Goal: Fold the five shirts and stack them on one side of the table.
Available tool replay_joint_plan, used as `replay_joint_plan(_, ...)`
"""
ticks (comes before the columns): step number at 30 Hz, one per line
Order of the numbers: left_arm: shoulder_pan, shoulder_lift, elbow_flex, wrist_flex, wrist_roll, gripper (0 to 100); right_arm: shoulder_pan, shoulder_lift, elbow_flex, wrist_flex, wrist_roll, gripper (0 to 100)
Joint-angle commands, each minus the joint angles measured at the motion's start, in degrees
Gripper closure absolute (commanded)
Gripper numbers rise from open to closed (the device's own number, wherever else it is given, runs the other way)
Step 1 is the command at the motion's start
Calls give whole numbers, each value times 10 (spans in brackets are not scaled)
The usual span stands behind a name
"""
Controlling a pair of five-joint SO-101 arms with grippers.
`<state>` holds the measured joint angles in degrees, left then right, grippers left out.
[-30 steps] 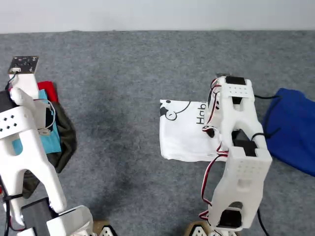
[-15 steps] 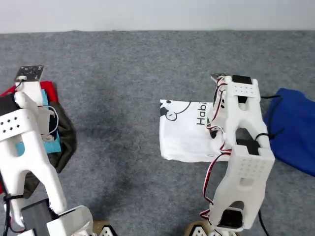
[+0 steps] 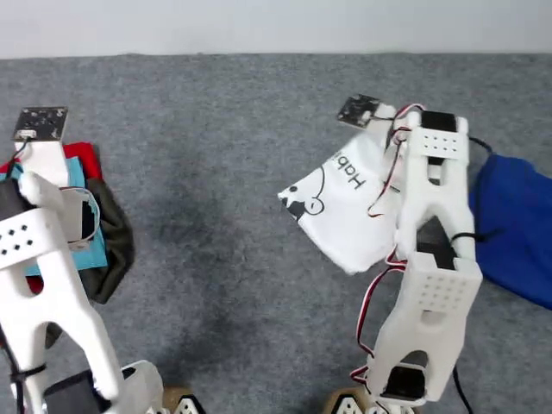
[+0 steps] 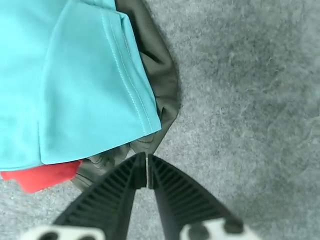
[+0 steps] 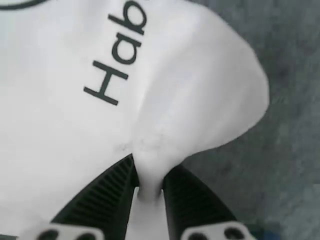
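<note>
Pinching thin fold of white shirt w/ right claw, approx 2 o'clock on worktop; risking slippage or fold spilling open, maybe catching blue shirt at 3. Hanging left claw, pressed closed w/ nothing held, over stack at 9, poss. brushing it.

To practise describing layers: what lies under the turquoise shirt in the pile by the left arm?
A dark olive shirt and a red shirt poke out from under the turquoise shirt. How far each extends beneath, and which lies lowest, is covered.
</note>
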<state>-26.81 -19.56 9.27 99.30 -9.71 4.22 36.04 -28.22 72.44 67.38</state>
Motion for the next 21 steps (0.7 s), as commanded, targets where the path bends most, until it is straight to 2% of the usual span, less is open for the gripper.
replay_joint_plan(1, -4, -25, -2, 11, -1, 987, -16, 5, -34, -32, 34, 989)
replay_joint_plan(4, -4, -26, -2, 11, -1, 987, -15, 11, -39, -36, 22, 980)
replay_joint_plan(7, -4, -26, -2, 11, -1, 987, -11, 5, -60, -16, -50, 882)
replay_joint_plan(9, -4, -26, -2, 11, -1, 987, -1, -3, -77, -16, -142, 797)
replay_joint_plan(12, -4, -26, -2, 11, -1, 987, 4, -15, -96, -15, -324, 711)
replay_joint_plan(16, -4, -26, -2, 11, -1, 987, -1, -32, -98, -6, -561, 694)
replay_joint_plan(21, -4, -26, -2, 11, -1, 987, -23, -61, -100, 95, -695, 693)
